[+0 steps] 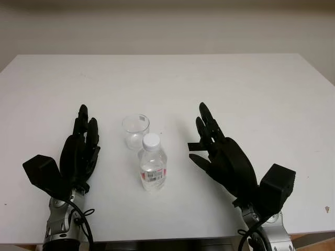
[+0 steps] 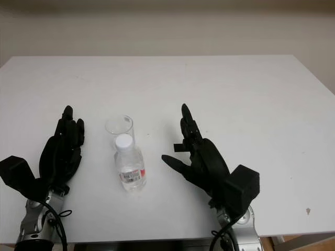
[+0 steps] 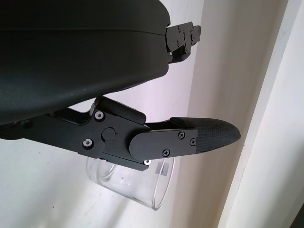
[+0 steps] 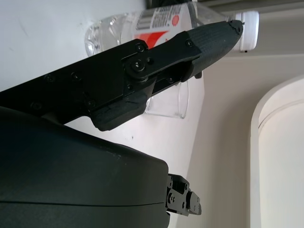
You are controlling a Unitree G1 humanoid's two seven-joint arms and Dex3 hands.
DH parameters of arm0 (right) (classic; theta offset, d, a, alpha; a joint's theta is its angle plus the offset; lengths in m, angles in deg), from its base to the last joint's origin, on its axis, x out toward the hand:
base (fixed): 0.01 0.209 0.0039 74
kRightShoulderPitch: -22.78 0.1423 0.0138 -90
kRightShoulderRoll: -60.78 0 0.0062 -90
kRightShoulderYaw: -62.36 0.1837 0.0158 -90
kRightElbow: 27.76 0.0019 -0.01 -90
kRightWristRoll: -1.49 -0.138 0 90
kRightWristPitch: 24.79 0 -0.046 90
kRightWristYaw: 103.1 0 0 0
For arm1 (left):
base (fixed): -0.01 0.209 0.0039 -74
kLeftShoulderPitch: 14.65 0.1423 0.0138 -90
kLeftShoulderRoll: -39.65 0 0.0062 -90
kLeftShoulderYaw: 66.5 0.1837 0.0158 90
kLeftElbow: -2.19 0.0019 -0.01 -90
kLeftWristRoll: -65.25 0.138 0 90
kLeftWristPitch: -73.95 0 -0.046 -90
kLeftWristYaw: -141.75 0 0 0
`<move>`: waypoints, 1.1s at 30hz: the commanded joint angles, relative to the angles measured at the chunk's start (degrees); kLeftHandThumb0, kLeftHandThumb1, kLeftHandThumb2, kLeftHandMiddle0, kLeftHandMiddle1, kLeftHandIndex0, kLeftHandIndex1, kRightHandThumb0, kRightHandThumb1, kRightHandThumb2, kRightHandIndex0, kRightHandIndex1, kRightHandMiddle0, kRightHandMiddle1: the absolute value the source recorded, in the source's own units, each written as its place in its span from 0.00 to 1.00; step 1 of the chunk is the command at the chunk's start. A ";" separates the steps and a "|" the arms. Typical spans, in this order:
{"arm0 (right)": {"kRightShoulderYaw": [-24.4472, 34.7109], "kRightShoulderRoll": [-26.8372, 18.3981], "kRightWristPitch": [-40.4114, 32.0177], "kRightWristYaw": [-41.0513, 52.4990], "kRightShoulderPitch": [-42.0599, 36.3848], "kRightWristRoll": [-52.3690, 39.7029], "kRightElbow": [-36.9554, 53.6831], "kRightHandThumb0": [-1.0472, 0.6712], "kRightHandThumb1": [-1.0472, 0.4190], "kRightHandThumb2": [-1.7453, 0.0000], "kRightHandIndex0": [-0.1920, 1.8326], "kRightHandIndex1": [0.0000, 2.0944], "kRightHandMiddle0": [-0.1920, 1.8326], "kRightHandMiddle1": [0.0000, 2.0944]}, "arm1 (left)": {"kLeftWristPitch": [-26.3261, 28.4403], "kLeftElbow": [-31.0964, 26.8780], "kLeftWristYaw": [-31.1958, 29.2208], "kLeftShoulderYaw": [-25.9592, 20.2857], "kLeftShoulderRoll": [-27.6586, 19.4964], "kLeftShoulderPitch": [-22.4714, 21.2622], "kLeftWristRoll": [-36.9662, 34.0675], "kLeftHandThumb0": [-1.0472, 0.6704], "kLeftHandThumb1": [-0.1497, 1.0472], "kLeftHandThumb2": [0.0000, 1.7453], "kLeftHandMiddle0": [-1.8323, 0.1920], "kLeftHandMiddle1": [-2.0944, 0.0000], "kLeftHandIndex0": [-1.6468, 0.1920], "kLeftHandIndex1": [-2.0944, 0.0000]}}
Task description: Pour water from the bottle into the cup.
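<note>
**Bottle and cup between two open hands**

The bottle (image 1: 153,169) stands upright on the white table (image 1: 251,94), white cap on, near the front edge. The clear cup (image 1: 135,130) stands upright just behind it, slightly to the left. The left hand (image 1: 79,151) is open, holding nothing, left of both items. The right hand (image 1: 222,157) is open, holding nothing, right of the bottle and apart from it.

A plain lab-like test space: a bare white table (image 1: 251,94) against a blank pale wall (image 1: 167,26), reaching ahead of both black robot hands.
</note>
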 commanded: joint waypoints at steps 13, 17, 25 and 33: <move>-0.83 -1.75 -2.64 5.05 2.56 -4.63 -1.33 0.08 0.09 0.97 0.01 0.01 0.02 0.01 | 0.81 1.13 0.23 0.18 0.77 1.89 -0.06 0.18 1.00 0.26 0.99 0.97 0.99 0.97; -0.67 -2.45 -5.72 6.91 4.43 -6.31 -1.97 0.09 0.10 0.98 0.04 0.03 0.04 0.03 | 1.18 0.90 0.43 0.20 0.78 1.84 0.00 0.17 1.00 0.26 0.99 0.97 0.99 0.97; -0.44 -2.85 -10.09 7.51 7.29 -7.20 -3.50 0.11 0.12 0.97 0.10 0.05 0.08 0.04 | 0.74 0.64 0.89 0.61 0.69 1.93 0.71 0.17 1.00 0.27 0.99 0.97 0.99 0.97; -0.60 -3.51 -11.89 6.93 9.63 -5.64 -4.10 0.11 0.13 0.97 0.19 0.08 0.16 0.07 | 1.10 0.84 0.36 0.28 0.26 1.66 0.15 0.18 1.00 0.26 0.99 0.97 0.99 0.97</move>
